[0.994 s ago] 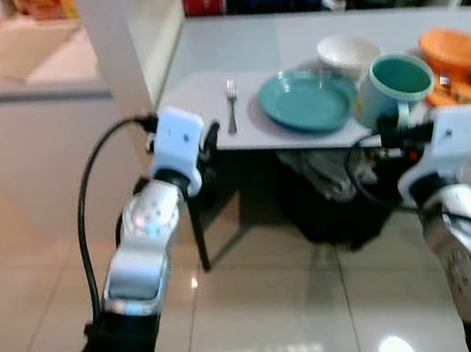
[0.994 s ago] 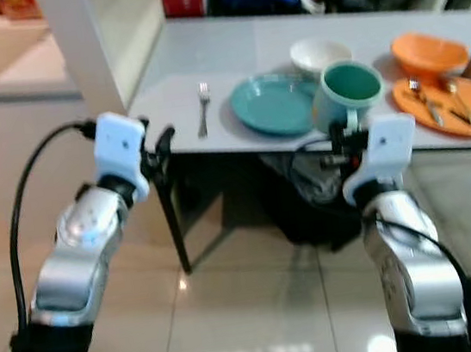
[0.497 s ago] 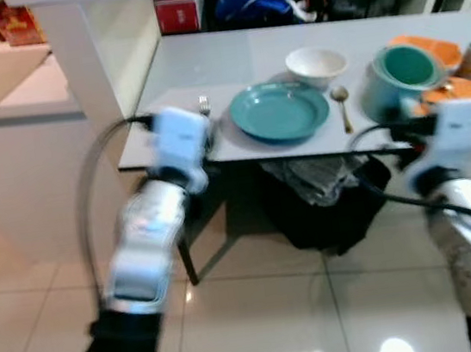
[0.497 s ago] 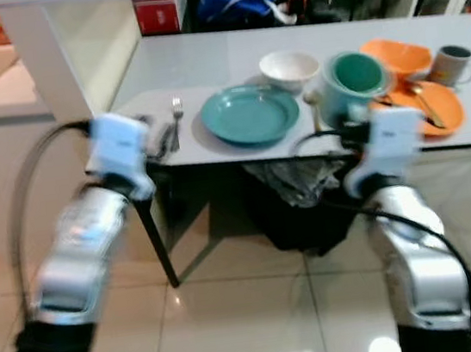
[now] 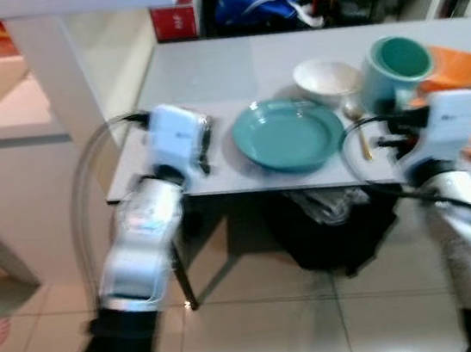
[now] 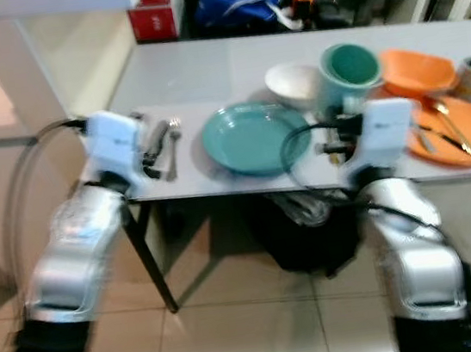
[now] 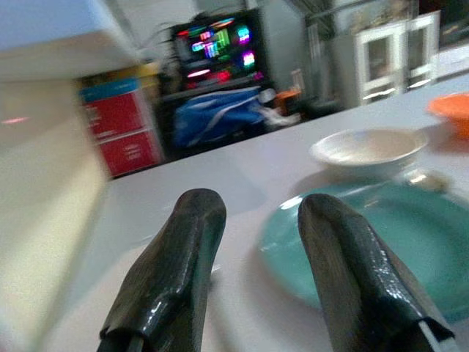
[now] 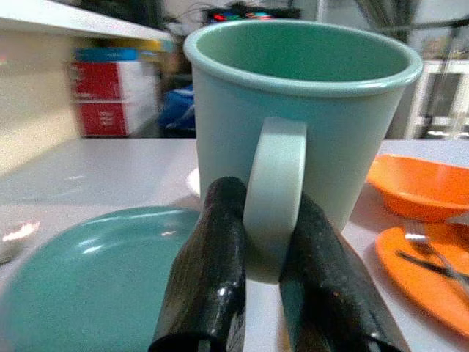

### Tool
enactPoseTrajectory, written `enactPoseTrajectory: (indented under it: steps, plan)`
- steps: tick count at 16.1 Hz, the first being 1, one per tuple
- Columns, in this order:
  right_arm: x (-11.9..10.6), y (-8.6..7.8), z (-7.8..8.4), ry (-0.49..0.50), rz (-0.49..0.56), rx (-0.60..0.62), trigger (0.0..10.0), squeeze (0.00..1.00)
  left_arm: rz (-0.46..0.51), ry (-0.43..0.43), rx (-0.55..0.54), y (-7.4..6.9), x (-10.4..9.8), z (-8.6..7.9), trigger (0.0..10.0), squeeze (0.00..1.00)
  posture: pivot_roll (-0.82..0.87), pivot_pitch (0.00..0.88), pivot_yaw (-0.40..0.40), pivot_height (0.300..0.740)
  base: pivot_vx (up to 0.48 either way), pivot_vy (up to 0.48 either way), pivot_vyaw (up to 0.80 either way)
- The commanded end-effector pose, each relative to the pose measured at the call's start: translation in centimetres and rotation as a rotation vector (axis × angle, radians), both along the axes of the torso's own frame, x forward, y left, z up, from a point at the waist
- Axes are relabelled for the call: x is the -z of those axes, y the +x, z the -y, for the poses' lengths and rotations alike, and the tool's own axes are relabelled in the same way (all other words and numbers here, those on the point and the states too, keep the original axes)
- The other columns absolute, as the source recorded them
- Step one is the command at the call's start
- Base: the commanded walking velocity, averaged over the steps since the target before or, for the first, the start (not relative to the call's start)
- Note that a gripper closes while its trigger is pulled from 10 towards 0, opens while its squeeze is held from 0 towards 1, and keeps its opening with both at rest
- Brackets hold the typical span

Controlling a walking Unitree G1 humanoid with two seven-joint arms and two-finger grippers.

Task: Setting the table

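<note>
Right wrist view: right gripper [image 8: 264, 257] pinches the teal mug [image 8: 300, 110] by its handle, above the table [image 6: 204, 67] beside the teal plate [image 6: 252, 139]. Left gripper [image 7: 256, 271] hovers, fingers parted. Next: set the mug down.

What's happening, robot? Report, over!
Right pincer shut on the mug by its handle, held above the table. Left pincer open, empty, beside the green plate. White bowl and spoon close by.

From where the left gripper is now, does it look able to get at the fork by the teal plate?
Probably yes. The left gripper is open and empty, hovering at the table edge right beside the fork, left of the teal plate, with nothing between them.
</note>
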State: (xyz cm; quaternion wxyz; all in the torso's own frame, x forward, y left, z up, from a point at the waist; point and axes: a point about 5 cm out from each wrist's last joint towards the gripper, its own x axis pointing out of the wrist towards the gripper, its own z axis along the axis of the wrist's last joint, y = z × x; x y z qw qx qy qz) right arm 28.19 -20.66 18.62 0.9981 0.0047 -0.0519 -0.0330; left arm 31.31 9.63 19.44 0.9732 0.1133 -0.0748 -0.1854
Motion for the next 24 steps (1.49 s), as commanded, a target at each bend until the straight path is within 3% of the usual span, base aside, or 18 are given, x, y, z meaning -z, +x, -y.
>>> enactPoseTrajectory:
  steps: [1, 5, 13, 15, 17, 19, 24]
  plan:
    - [-0.6, 0.3, -0.7, 0.005, 0.022, -0.024, 10.0, 0.00, 0.023, 0.020, -0.031, 0.3, -0.7, -1.0, 10.0, 0.00, 0.02, 0.010, -0.016, 0.740, 0.458, 0.000, 0.42]
    - [-0.6, 0.4, -0.9, 0.025, 0.024, -0.033, 10.0, 0.00, 0.023, 0.027, -0.020, 0.3, -0.7, -0.9, 10.0, 0.00, 0.02, 0.013, -0.015, 0.740, 0.459, 0.000, 0.58]
    - [-1.2, 1.3, -0.8, 0.017, 0.021, -0.039, 10.0, 0.00, -0.012, 0.050, 0.025, 0.0, 0.0, -0.3, 10.0, 0.00, 0.01, 0.044, -0.017, 0.740, 0.453, 0.000, 0.00]
    - [-1.2, 1.9, 0.0, -0.003, -0.006, -0.010, 10.0, 0.00, -0.044, 0.030, 0.076, -0.6, 0.5, 0.3, 10.0, 0.00, 0.00, 0.063, -0.019, 0.740, 0.186, 0.000, 0.00]
    - [-0.8, 2.2, 1.2, 0.005, -0.028, 0.026, 10.0, 0.00, -0.023, 0.065, 0.138, -1.7, 0.8, 1.0, 10.0, 0.00, 0.00, 0.080, -0.048, 0.740, 0.000, 0.000, 0.00]
    - [-0.7, 2.2, 1.7, 0.018, -0.033, 0.025, 10.0, 0.00, -0.018, 0.041, 0.182, -2.7, 0.7, 1.3, 10.0, 0.00, 0.00, 0.088, -0.066, 0.740, 0.000, 0.000, 0.00]
    - [0.3, 5.4, 2.3, 0.042, -0.098, -0.022, 10.0, 0.00, -0.048, 0.071, 0.234, -4.2, 1.3, 1.6, 10.0, 0.00, 0.01, 0.131, -0.091, 0.740, 0.000, 0.000, 0.00]
